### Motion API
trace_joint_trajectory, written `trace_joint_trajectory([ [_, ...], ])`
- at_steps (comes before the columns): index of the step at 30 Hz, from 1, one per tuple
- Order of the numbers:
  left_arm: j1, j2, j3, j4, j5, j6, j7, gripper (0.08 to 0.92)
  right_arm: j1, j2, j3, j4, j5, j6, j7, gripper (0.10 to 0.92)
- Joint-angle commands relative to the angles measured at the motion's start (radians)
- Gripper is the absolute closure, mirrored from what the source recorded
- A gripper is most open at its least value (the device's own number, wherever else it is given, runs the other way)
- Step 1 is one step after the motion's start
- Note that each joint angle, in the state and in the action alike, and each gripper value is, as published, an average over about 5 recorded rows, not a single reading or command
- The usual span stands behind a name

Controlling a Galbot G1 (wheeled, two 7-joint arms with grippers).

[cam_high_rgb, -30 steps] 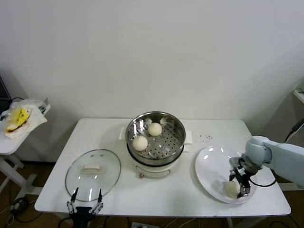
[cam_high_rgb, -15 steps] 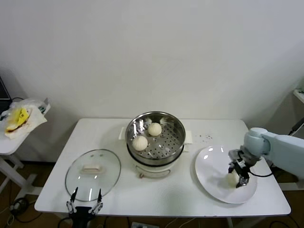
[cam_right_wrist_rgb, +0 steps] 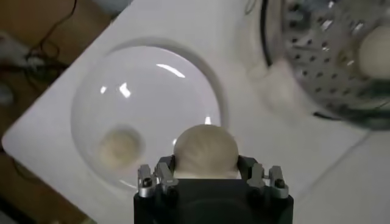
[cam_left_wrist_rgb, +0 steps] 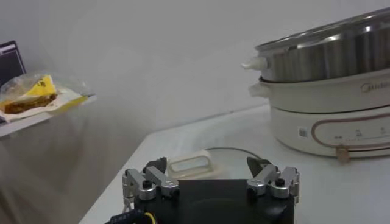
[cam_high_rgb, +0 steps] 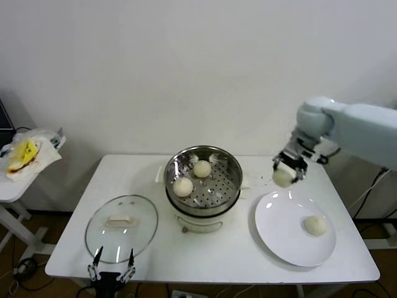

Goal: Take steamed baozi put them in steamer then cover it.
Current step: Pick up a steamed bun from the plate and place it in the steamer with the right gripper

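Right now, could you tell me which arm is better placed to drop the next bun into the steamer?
The right. Its gripper already holds a bun in the air between the plate and the steamer. The left gripper sits empty near the lid.

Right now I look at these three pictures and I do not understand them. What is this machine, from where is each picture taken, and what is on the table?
It is a robot with two arms. The wide picture comes from a camera on its head; the other two come from cameras on its wrists.

On the white table stands a steel steamer with two buns inside. Its glass lid lies flat to the robot's left. A white plate holds one more bun.

The right gripper is raised between plate and steamer, shut on a fourth bun. The left gripper waits open at the table's near edge, by the lid.
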Motion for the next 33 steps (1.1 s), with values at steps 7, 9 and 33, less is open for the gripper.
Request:
trace_joint_trajectory([
  [7,0.0,0.002,0.018,-0.019,0.013,0.023,0.005,0.177,-0.114,0.432,0.151,-0.041,-0.192,0.216,-0.053,0.353],
  [9,0.002,0.002,0.02,-0.016,0.011,0.025,0.005,0.177,-0.159,0.466,0.16,-0.057,-0.219,0.227,-0.052,0.352],
  [33,0.019,0.025,0.006,0.014,-0.027,0.012,-0.001,0.177,-0.302,0.551,0.118,-0.085,-0.243,0.258,-0.048,0.338],
])
